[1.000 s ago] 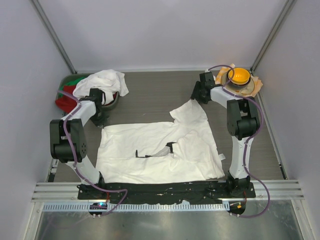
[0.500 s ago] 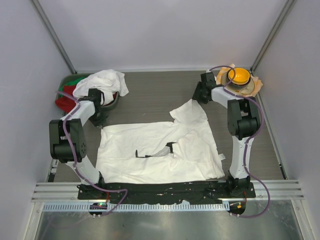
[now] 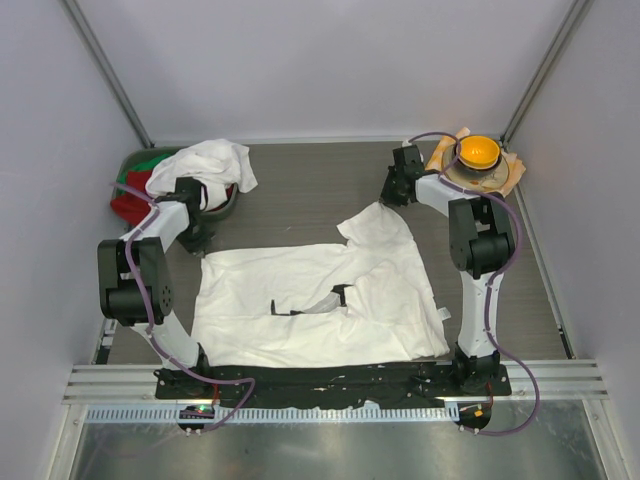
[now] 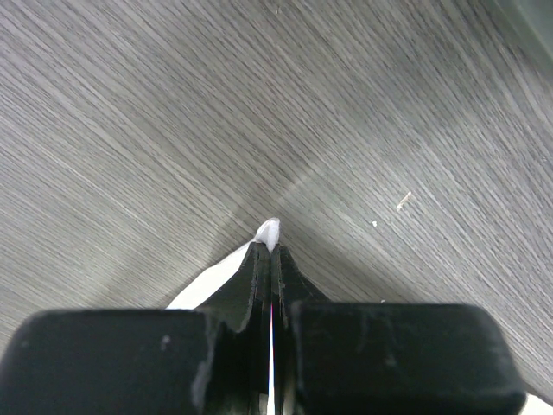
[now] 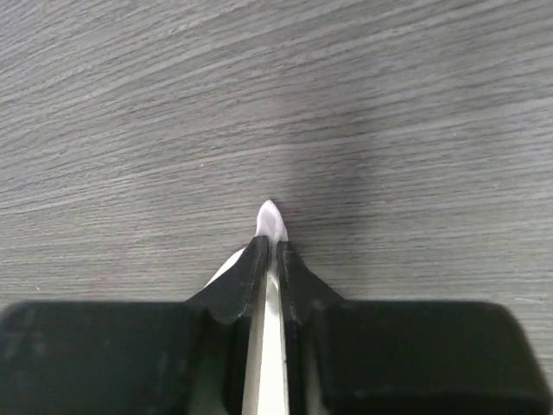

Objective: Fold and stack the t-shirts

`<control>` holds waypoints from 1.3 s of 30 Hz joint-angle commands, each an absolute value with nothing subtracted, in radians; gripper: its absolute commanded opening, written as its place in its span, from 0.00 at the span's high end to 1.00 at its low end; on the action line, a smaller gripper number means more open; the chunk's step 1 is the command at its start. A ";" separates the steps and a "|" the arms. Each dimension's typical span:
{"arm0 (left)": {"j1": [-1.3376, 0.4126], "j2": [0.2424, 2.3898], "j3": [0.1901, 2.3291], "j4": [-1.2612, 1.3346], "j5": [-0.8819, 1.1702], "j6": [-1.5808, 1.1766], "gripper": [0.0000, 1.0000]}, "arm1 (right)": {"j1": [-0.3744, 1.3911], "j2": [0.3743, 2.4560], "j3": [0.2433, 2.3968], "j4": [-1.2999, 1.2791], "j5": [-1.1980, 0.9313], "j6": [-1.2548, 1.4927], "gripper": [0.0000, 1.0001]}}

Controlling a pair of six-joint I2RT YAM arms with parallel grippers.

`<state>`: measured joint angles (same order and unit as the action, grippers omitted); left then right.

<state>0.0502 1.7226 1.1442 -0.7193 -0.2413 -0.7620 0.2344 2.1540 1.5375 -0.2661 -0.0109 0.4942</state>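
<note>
Between left fingers (image 4: 245, 290), right fingers (image 5: 241, 282), t-shirt (image 3: 250, 290) pinched

You face a grey wood-grain table (image 3: 310, 185); plain pale walls (image 3: 320, 70) stand behind it and at both sides.

Looking from the middle of the grey wood-grain table (image 3: 310, 185), we see a bare strip at 12 o'clock, open up to the pale back wall (image 3: 320, 70). At 10 o'clock a crumpled white t-shirt (image 3: 210, 162), heaped over red and green garments (image 3: 130, 198), blocks the way. At 2 o'clock stands a round orange-topped object (image 3: 478, 150) on an orange-and-white checked cloth (image 3: 514, 172). The flat white cotton t-shirt (image 3: 300, 300) covers the table from the centre to 6 o'clock. At 3 o'clock the right arm (image 3: 485, 245) stands in a narrow bare lane.
</note>
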 commanded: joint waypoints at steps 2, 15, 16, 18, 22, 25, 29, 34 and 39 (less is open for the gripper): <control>0.066 1.677 1.157 -0.726 -0.245 -0.767 1.00 | 0.245 2.195 1.503 -0.356 -0.003 0.482 0.99; 0.080 1.696 1.405 -0.827 -0.210 -0.739 1.00 | 0.181 2.066 1.641 -0.465 0.137 0.433 0.99; 0.081 1.701 1.420 -0.831 -0.209 -0.730 1.00 | 0.178 2.069 1.663 -0.477 0.146 0.425 0.99; 0.083 1.730 1.466 -0.844 -0.210 -0.726 1.00 | 0.170 2.074 1.722 -0.511 0.150 0.411 0.99; 0.086 1.761 1.502 -0.861 -0.198 -0.712 1.00 | 0.158 2.051 1.782 -0.535 0.152 0.411 0.99; 0.087 1.761 1.490 -0.859 -0.204 -0.703 1.00 | 0.156 2.008 1.783 -0.526 0.161 0.403 0.99; 0.090 1.753 1.457 -0.857 -0.222 -0.690 1.00 | 0.158 1.905 1.711 -0.470 0.164 0.400 0.99; 0.101 1.709 1.413 -0.853 -0.256 -0.675 1.00 | 0.160 1.764 1.562 -0.417 0.143 0.410 0.99; 0.115 1.649 1.359 -0.857 -0.285 -0.658 1.00 | 0.169 1.622 1.433 -0.397 0.127 0.417 0.99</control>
